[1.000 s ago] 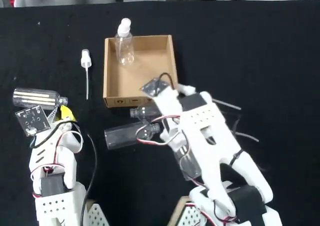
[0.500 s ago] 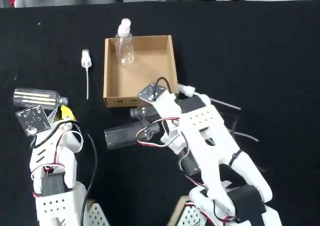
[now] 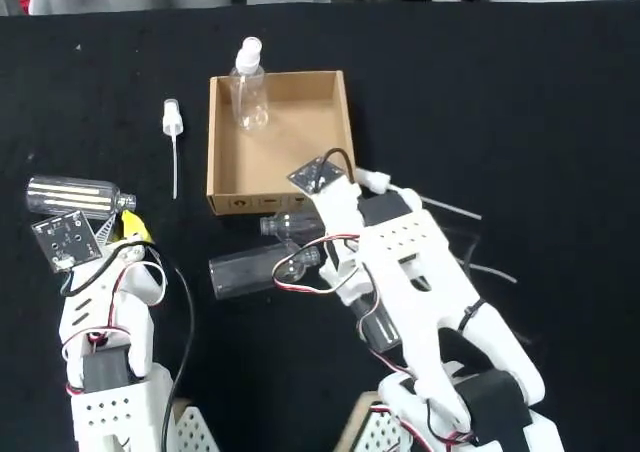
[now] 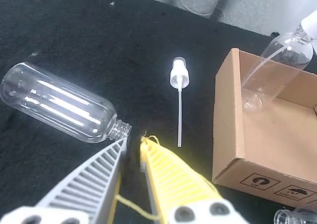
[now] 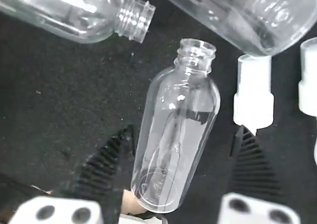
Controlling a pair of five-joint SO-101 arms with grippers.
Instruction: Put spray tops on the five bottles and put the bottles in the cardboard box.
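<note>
Here, right jaws gape wide astride an uncapped bottle (image 5: 176, 140) — left jaws barely parted, gripping nothing.

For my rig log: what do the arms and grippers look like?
Left arm and right arm are white plastic with black motors and red and white cables. Left gripper: a grey ribbed finger and a yellow one. Right gripper: black ribbed fingers.

Bench (image 3: 520, 92): black
Cardboard box (image 3: 280, 162): brown, black printed marks
Bottle (image 5: 173, 149) between right gripper (image 5: 186, 130) fingers: clear
Spray top (image 4: 177, 78) beyond left gripper (image 4: 133, 142): white
Left gripper fingers: grey, yellow, ribbed
Right gripper fingers: black, ribbed
</note>
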